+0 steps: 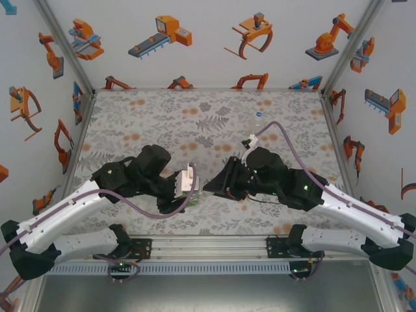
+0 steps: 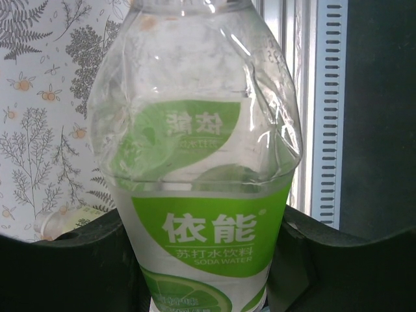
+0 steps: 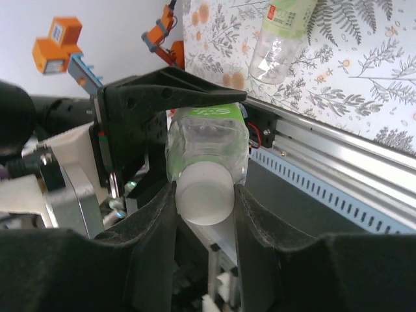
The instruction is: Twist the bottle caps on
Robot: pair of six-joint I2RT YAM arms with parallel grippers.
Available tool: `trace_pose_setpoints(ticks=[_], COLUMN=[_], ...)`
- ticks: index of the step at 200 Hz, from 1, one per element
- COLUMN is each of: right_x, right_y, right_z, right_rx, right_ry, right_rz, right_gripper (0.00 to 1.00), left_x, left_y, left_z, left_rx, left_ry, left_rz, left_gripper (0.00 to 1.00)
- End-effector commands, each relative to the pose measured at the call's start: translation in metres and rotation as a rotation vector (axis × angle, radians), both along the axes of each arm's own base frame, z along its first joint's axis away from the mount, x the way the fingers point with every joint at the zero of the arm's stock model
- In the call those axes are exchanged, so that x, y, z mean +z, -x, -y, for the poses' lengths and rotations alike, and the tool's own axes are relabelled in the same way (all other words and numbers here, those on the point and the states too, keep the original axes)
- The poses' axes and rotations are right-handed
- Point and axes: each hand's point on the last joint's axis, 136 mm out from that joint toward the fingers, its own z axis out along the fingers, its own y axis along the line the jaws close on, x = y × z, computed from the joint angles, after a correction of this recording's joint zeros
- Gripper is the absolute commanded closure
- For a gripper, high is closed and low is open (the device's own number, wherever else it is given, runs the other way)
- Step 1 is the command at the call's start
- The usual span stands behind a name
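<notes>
My left gripper (image 2: 208, 266) is shut on a clear bottle (image 2: 201, 156) with a bright green label, its black fingers pressing both sides of the label. It holds this bottle (image 1: 190, 179) above the table's near middle. A white bottle cap (image 3: 205, 193) sits on the mouth of that bottle (image 3: 208, 140). My right gripper (image 3: 205, 192) is shut on the cap, one finger on each side. In the top view the right gripper (image 1: 209, 185) meets the left gripper (image 1: 185, 185) tip to tip. A second bottle (image 3: 283, 29) with a yellow-green label lies on the floral cloth.
The metal rail (image 3: 338, 162) along the table's near edge runs just below the held bottle. The floral cloth (image 1: 195, 123) covers the table beyond both arms. White walls with printed orange robots (image 1: 162, 36) close in the back and sides.
</notes>
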Motion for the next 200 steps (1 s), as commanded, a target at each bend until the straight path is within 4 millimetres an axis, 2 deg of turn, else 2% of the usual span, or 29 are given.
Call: trace_pose_setpoints(ticks=[1,29,38,53,98,116,133,153,177,200], right_x=[0.005,0.032,0.040,0.055,0.108,0.118,0.126,0.129,0.121,0.111], right_y=[-0.014,-0.021,-0.022,-0.022,-0.006,0.008,0.030,0.049,0.079,0.088], right_z=[-0.004,-0.001,0.000,0.004,0.005,0.001,-0.003,-0.004,-0.003,0.000], right_rx=[-0.106,-0.039,0.005,0.065,0.290,0.413,0.573,0.718,0.970,1.114], right_ry=[0.000,0.032,0.053,0.086,0.095,0.100,0.073,0.058,0.033,0.062], right_rz=[-0.053,0.153,0.252,0.400,0.839,0.983,1.139,1.282,1.471,1.564], right_gripper=[0.88,0.64,0.53,0.42,0.42,0.42,0.42,0.43,0.43,0.43], left_x=[0.040,0.042,0.042,0.044,0.048,0.050,0.051,0.053,0.054,0.055], left_y=[0.004,0.006,0.007,0.008,0.012,0.015,0.019,0.024,0.027,0.027], left_z=[0.023,0.023,0.023,0.022,0.019,0.018,0.017,0.017,0.016,0.016], left_rx=[-0.092,-0.105,-0.108,-0.109,-0.111,-0.118,-0.135,-0.150,-0.157,-0.155], left_ry=[0.180,0.187,0.189,0.194,0.210,0.220,0.224,0.228,0.231,0.232], left_rz=[0.071,0.071,0.070,0.069,0.060,0.054,0.038,0.014,0.002,0.003], left_gripper=[1.00,1.00,1.00,1.00,1.00,1.00,1.00,1.00,1.00,1.00])
